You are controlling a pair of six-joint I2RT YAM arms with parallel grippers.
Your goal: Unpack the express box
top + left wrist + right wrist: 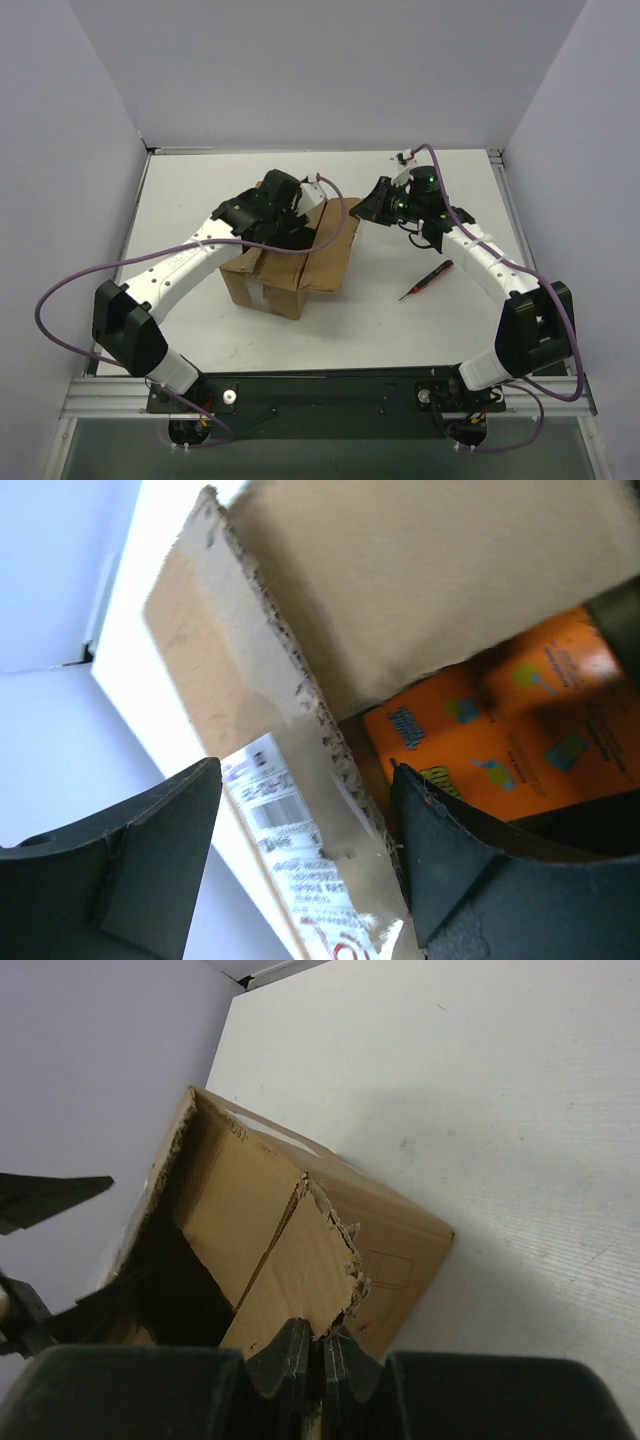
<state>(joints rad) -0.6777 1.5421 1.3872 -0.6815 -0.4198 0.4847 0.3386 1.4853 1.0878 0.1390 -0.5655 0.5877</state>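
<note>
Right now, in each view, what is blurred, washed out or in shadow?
Left wrist: the orange packet is blurred, the table washed out white. Right wrist: deep shadow inside the box. Top view: sharp, evenly lit, shadows faint.

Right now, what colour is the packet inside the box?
Orange packet with small blue and yellow prints, inside the express box. Best in left wrist view.
</note>
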